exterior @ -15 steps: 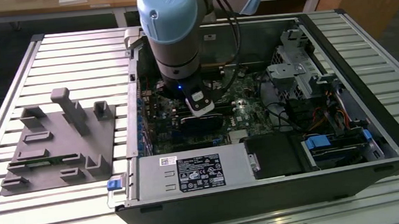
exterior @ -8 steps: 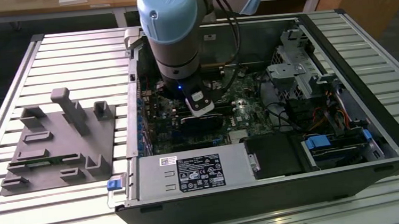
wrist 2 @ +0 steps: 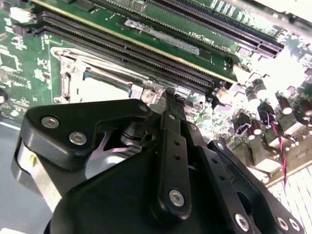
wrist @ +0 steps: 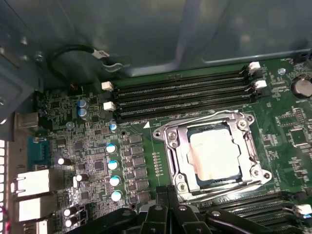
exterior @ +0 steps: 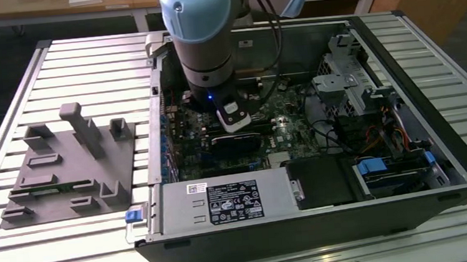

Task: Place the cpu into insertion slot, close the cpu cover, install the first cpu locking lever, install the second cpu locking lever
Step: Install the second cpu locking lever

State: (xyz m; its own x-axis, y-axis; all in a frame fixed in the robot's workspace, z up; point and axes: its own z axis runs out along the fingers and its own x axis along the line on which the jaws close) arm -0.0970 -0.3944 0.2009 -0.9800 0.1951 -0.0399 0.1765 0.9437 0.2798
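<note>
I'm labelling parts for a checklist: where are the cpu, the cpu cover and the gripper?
cpu (wrist: 214, 155), first wrist view, middle of its pale metal top.
cpu cover (wrist: 171, 140), first wrist view, one side of the frame.
gripper (wrist: 168, 191), first wrist view, fingertips.

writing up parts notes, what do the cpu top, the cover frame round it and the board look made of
The cpu top looks like pale matte metal, unevenly off-white. The cpu cover looks like bright bare metal; its edges catch glints. The circuit board looks like green lacquered laminate, probably fibreglass, with fine traces.
</note>
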